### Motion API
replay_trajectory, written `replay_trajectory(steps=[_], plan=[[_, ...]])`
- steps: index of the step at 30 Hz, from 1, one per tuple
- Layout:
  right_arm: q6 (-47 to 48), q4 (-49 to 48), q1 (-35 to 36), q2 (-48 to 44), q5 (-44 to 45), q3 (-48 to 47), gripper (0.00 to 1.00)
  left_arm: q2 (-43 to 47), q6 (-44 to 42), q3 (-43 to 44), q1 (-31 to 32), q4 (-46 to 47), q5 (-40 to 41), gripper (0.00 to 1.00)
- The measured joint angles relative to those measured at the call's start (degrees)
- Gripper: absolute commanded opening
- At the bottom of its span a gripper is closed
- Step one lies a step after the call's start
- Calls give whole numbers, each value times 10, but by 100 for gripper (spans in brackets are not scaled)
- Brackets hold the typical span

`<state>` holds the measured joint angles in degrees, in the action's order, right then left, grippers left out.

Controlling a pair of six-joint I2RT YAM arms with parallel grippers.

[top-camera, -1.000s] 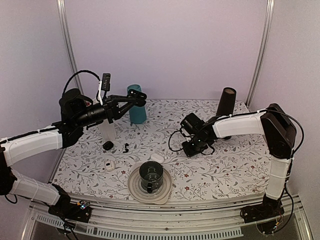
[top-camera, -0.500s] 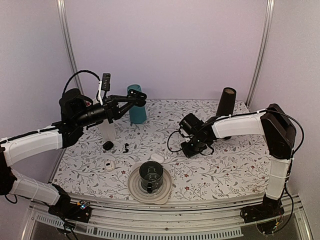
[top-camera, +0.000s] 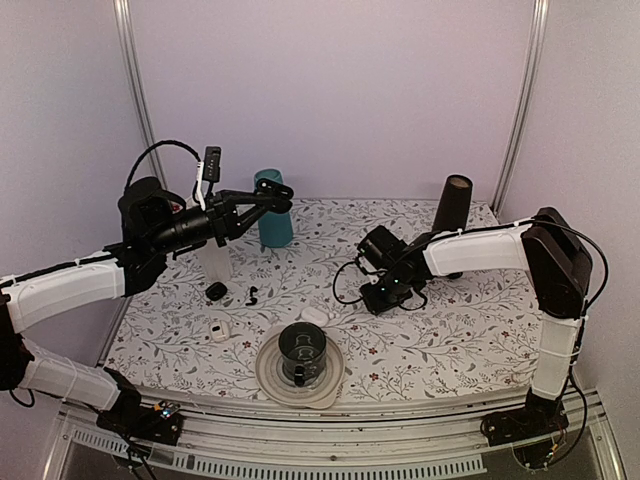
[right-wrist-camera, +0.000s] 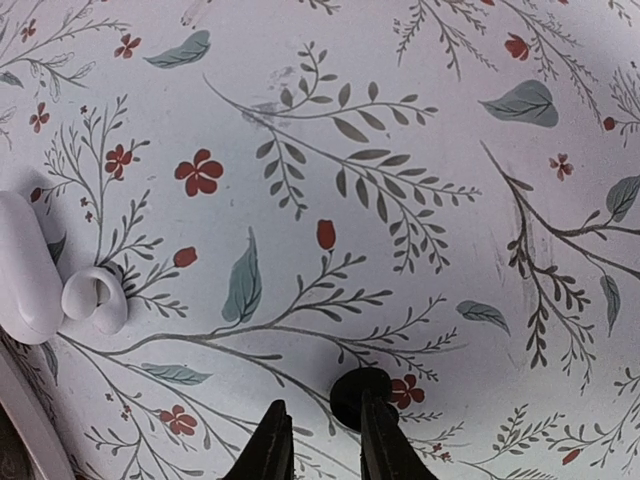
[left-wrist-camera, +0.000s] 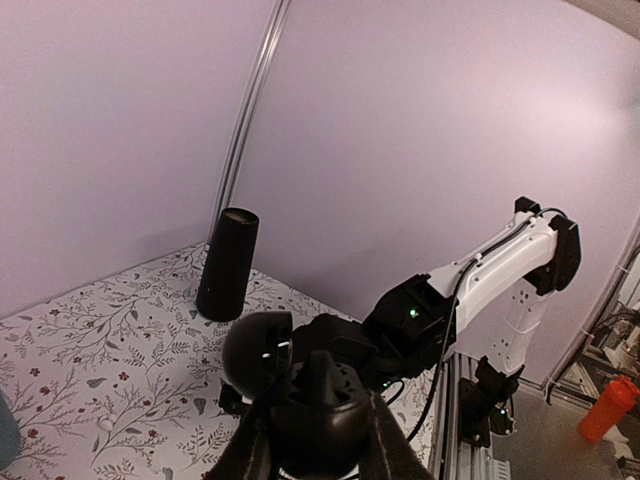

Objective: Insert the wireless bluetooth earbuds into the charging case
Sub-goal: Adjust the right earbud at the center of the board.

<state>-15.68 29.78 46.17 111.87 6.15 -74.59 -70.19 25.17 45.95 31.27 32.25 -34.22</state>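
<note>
Lighting: diffuse, even, moderately bright; a lilac cast is carried by the walls point(top-camera: 330, 100). Shadows: soft, faint. Focus: floral tabletop point(right-wrist-camera: 400, 150) is rendered sharp; left gripper point(left-wrist-camera: 320, 410) is blurred at close range.

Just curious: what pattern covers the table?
The table: leafy twigs, red flowers on white; right wrist view.

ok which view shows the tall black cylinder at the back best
The left wrist view: the tall black cylinder stands whole and unblocked on the floral cloth. The top external view shows it smaller, its base hidden behind the right arm. The right wrist view does not show it.
</note>
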Motion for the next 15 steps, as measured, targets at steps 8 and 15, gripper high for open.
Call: replay_trajectory(steps=[8,15], plan=[[-1,-2,-1,0,-8,1,24,0,0,0,0,0,0,0],[-2,-11,-8,0,-8,11,24,0,0,0,0,0,0,0]])
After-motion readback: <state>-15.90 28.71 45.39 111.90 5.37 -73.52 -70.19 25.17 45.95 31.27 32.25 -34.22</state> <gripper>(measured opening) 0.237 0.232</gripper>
